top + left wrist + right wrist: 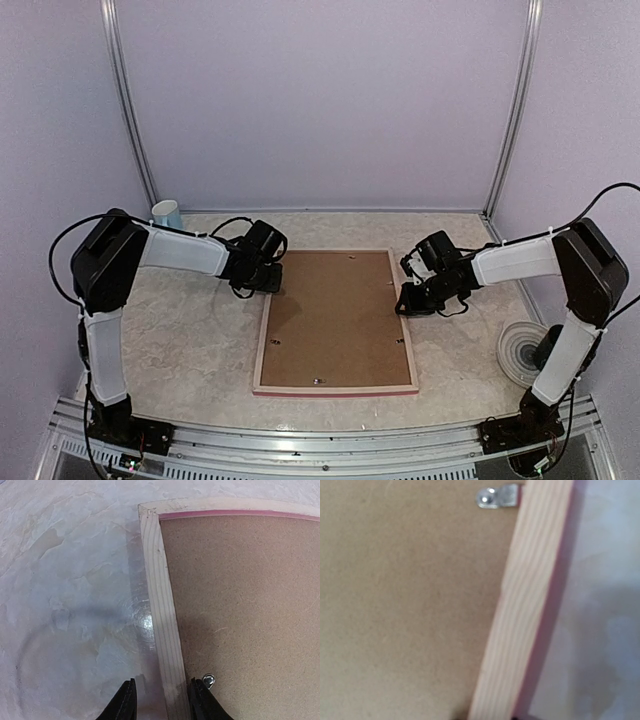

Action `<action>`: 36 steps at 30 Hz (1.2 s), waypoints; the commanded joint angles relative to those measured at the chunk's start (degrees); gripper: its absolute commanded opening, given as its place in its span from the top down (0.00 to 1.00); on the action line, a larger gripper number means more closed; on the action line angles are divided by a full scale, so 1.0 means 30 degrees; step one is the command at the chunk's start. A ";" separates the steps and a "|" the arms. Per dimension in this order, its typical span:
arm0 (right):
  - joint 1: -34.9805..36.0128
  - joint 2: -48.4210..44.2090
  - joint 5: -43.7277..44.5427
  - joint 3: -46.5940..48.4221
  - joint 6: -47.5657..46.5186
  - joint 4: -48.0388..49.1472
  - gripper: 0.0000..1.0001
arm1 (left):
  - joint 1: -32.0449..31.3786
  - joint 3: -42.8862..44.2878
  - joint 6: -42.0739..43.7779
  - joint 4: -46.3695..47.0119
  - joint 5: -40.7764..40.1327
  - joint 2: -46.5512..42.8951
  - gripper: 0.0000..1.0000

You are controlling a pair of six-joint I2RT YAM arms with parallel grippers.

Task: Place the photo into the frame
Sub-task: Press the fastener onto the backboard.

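The right end effector point(490, 717) is mostly cut off, the frame point(520, 620) blurred.

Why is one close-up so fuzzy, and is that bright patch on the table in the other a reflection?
Right wrist view: soft all over; the frame and its metal clip lack crisp edges, likely too close to focus. Left wrist view: sharp; the bright patch on the table beside the frame looks like glare. Top external view: even light, faint shadows.

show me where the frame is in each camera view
Top external: frame lies back-up, centre of the picture.
Left wrist: frame shows two pale rails, one top to bottom, centre, one across the top.
Right wrist: frame shows one pale rail slanting up the middle.
Shared landmark: the brown backing board inside it.
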 commanded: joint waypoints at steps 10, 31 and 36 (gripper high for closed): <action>-0.0295 0.0567 0.0667 -0.0155 -0.0423 -0.0675 0.77 | -0.0526 0.0375 0.0393 -0.1725 -0.0583 0.1020 0.67; -0.0340 0.0686 0.0612 -0.0125 -0.0456 -0.0686 0.76 | -0.0043 -0.0288 0.0811 -0.1781 0.0122 0.1071 0.70; -0.0363 0.0744 0.0600 -0.0122 -0.0467 -0.0677 0.77 | 0.0015 -0.0255 0.0791 -0.1824 -0.0261 0.1415 0.83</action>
